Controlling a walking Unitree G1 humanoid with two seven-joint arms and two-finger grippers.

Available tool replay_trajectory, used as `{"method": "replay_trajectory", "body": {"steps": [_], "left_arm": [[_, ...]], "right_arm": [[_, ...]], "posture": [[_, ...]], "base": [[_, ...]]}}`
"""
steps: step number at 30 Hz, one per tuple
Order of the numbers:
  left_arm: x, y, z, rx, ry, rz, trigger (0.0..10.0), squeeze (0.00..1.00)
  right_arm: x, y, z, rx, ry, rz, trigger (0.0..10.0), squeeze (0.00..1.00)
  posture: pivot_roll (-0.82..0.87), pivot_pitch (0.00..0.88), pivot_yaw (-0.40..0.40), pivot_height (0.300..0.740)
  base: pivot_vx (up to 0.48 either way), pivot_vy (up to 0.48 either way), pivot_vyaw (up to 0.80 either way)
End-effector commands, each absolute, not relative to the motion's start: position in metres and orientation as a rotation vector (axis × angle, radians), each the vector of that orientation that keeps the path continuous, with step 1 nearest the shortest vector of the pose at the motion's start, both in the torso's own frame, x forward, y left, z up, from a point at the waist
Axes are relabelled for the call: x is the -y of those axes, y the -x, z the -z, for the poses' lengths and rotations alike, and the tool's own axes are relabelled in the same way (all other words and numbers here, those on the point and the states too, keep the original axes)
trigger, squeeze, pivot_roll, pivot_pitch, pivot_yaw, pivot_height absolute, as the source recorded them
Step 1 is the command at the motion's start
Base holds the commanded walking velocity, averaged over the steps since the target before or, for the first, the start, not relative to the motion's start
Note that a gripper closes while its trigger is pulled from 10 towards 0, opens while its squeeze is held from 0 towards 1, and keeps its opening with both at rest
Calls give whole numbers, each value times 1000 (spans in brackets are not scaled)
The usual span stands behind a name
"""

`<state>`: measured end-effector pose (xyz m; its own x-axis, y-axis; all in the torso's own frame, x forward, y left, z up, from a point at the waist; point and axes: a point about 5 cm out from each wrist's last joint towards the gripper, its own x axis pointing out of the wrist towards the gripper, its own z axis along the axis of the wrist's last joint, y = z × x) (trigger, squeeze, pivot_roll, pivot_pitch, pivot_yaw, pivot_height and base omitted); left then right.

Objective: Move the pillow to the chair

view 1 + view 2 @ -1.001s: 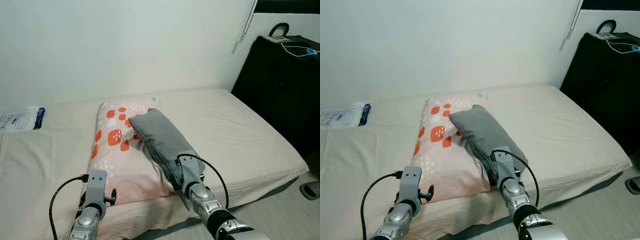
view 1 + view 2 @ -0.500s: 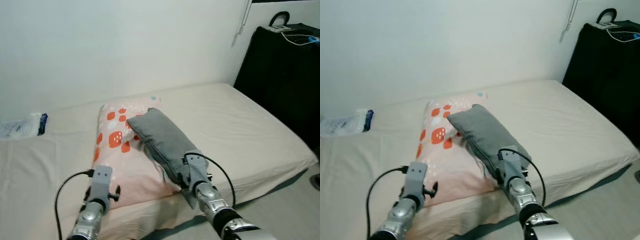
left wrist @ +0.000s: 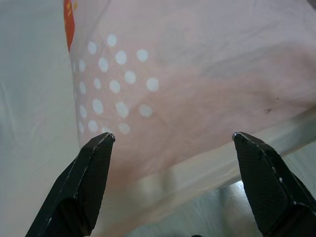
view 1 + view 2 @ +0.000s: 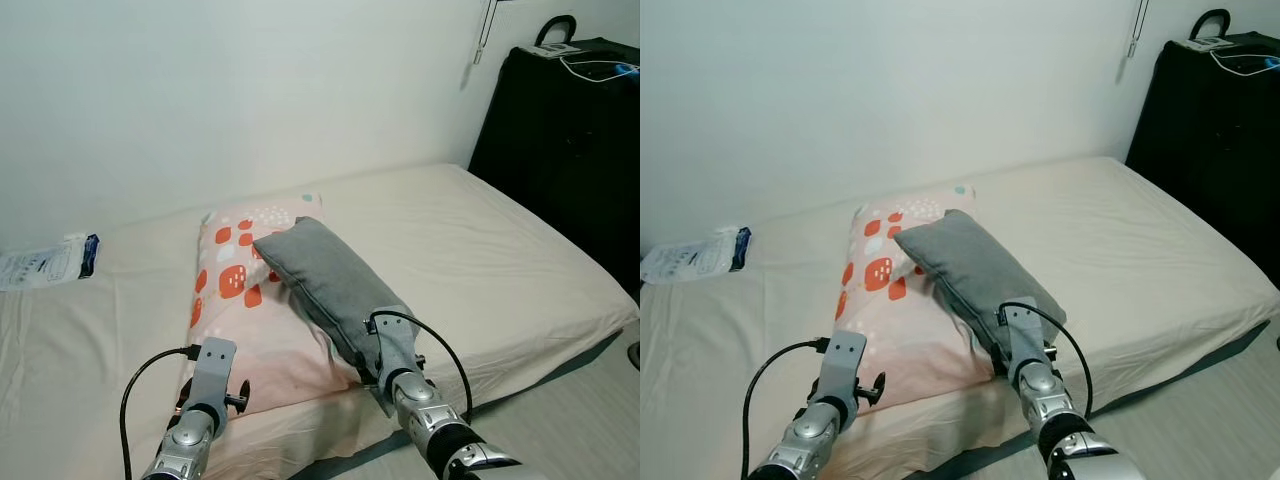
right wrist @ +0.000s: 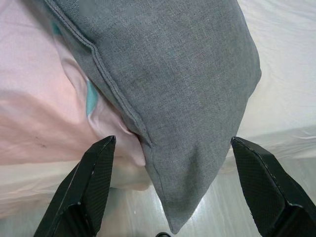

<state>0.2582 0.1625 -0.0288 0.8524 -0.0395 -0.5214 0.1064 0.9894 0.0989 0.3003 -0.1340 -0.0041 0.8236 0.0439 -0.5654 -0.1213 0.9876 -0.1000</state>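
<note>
Grey pillow (image 4: 330, 280) dead ahead of my right pincer (image 5: 170, 163), long axis running away across pink pillow (image 4: 245, 310); near corner between spread fingers. Left pincer (image 3: 173, 148) released too.

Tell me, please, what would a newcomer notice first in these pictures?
A grey pillow lies slantwise across a pink patterned pillow on the bed. Both grippers, left and right, sit at the pillows' near ends with fingers wide open. A black suitcase stands to the right.
</note>
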Motion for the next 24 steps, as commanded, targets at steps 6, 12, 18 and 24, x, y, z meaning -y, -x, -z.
{"method": "replay_trajectory", "body": {"steps": [6,12,18,24], "left_arm": [[-164,-250,33,-545,-100,7,10000,0],[-159,-242,39,-558,-85,5,10000,0],[-163,-244,36,-540,-71,-25,10000,0],[-167,-246,34,-544,-89,-16,10000,0]], "right_arm": [[132,-302,2,-594,216,-193,10000,0],[134,-302,3,-607,215,-186,10000,0],[128,-301,3,-602,202,-202,10000,0],[130,-299,5,-615,176,-174,10000,0]], "posture": [[116,0,-108,740],[106,0,-128,740],[117,0,-115,740],[111,0,-120,740]], "base": [[0,0,0],[0,0,0],[0,0,0],[0,0,0]]}}
